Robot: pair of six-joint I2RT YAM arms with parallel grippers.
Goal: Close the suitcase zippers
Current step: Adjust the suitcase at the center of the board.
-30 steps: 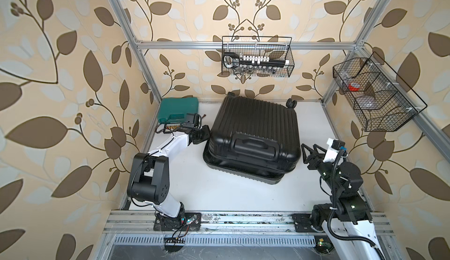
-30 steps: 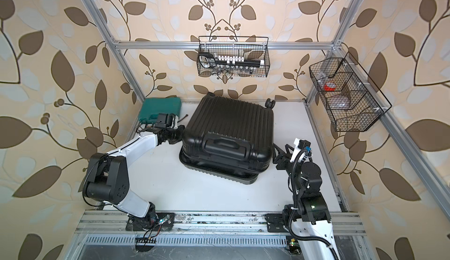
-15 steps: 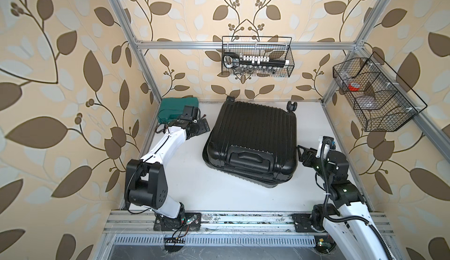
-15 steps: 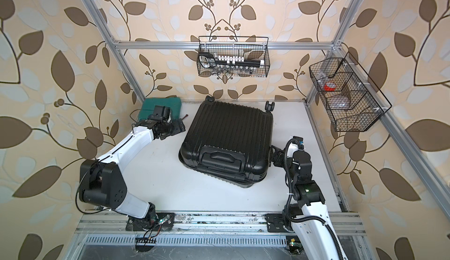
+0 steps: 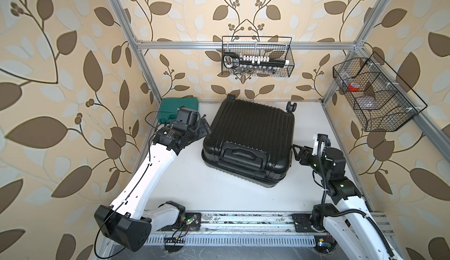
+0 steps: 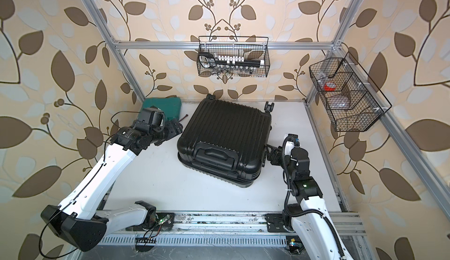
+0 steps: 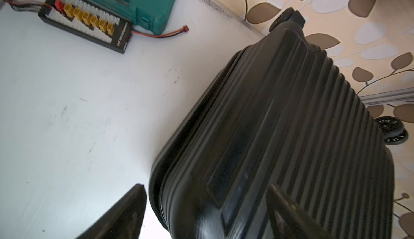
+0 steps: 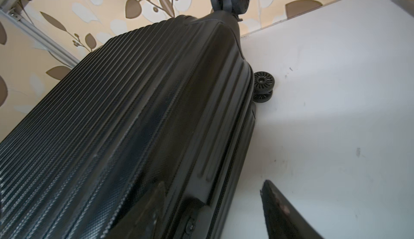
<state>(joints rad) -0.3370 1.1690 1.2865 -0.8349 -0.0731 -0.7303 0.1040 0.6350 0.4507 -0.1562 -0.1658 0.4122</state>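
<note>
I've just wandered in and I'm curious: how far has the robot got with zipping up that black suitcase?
Done: the suitcase has its lid down on the lower half, slightly askew. In hand: both pincers are open and hold nothing, the left pincer beside one edge, the right pincer at the opposite side. Left: the zipping itself; the zippers look undone, the seam gaping at one corner. No pull discernible.

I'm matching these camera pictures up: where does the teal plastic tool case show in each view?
Top view: teal plastic tool case in the far corner, left of the black ribbed hard-shell suitcase.
Top view: the case in the same far corner, left of the suitcase.
Left wrist: beside the black connector board, apart from the suitcase.
Right wrist: not in it.
Shared landmark: the suitcase, in all four views.
</note>
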